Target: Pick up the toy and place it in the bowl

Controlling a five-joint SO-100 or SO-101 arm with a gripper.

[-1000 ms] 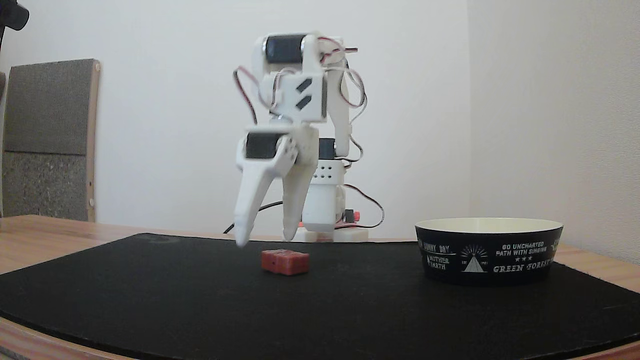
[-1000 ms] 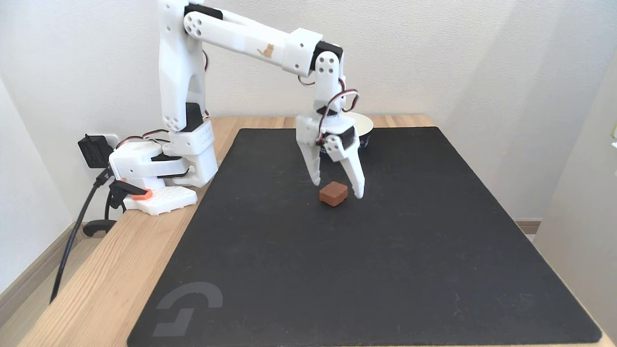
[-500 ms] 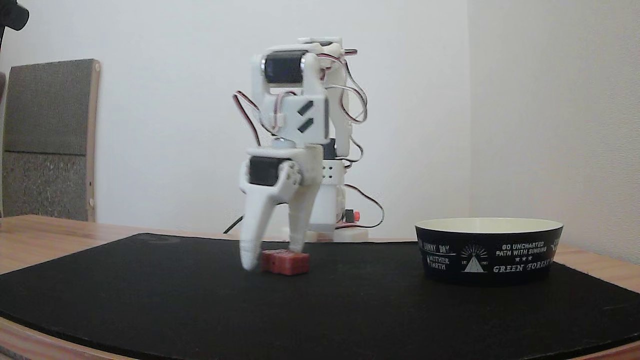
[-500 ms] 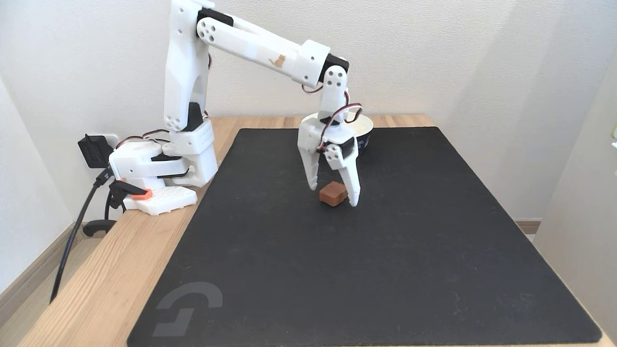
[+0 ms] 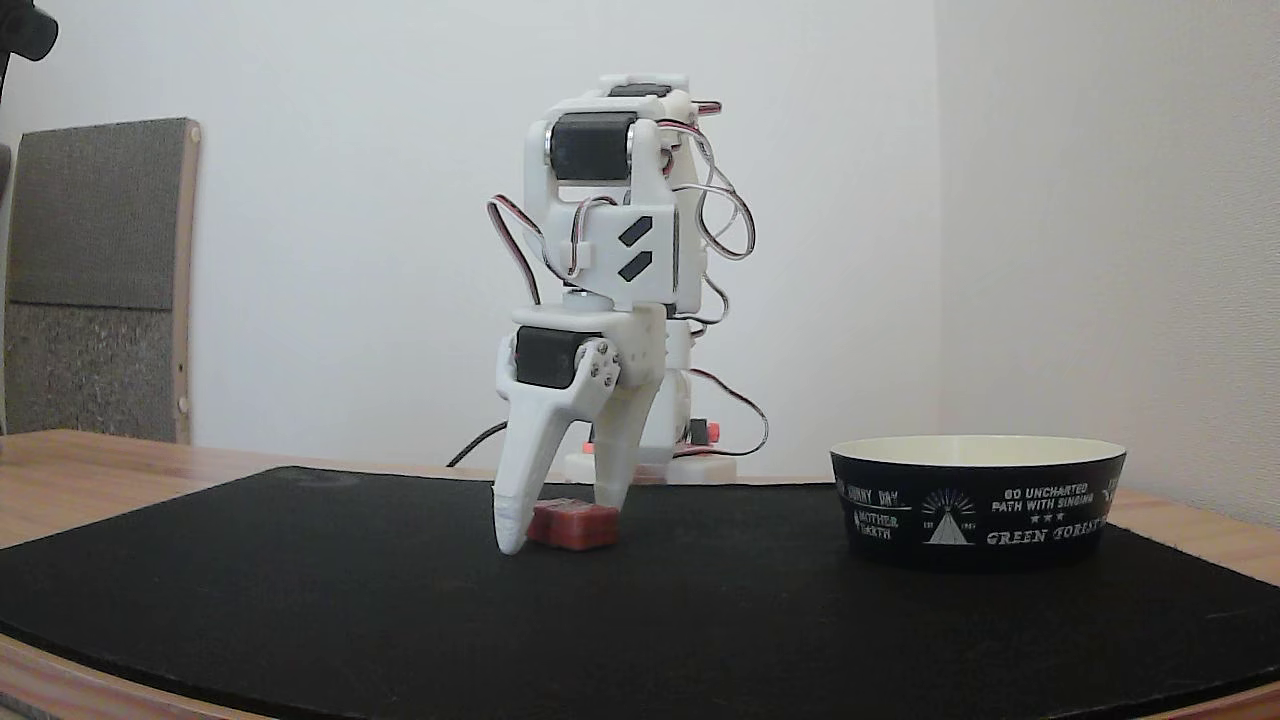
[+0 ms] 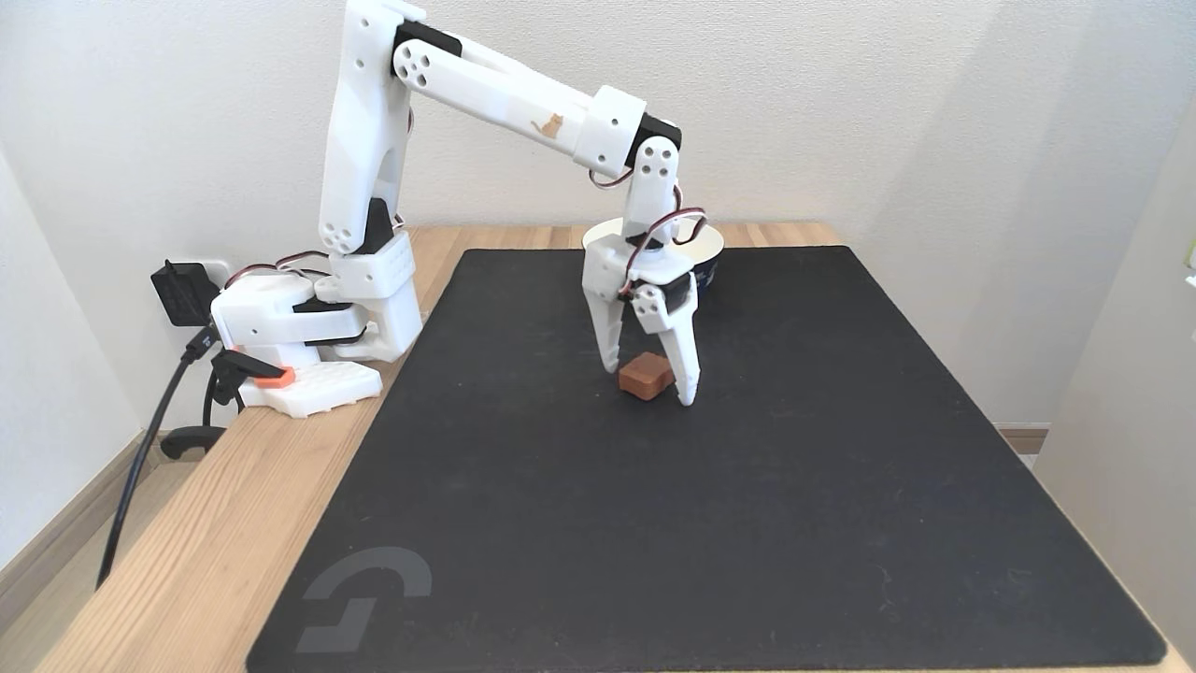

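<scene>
Over the last second the gripper (image 5: 555, 522) has come down from above the mat until its fingers stand on either side of the toy (image 5: 572, 525), and the gap between them has narrowed. In the low fixed view the nearer finger's tip sits at the block's left end, down at mat level, while the other finger descends behind the block toward its right end. In the raised fixed view the gripper (image 6: 651, 379) brackets the toy (image 6: 646, 375) just right of frame centre. The jaws are spread around the block, near or touching it but not visibly pinching, so I judge the reach done and the squeeze next (no lift yet). The reddish-brown block lies flat on the black mat (image 6: 766, 523). Its long axis runs left to right in the low view, seam upright at mid-length; in the raised view it runs diagonally, lower left to upper right. The bowl (image 5: 978, 500) stands well apart at the right of the low view, and at upper centre behind the wrist in the raised view (image 6: 706, 245).
</scene>
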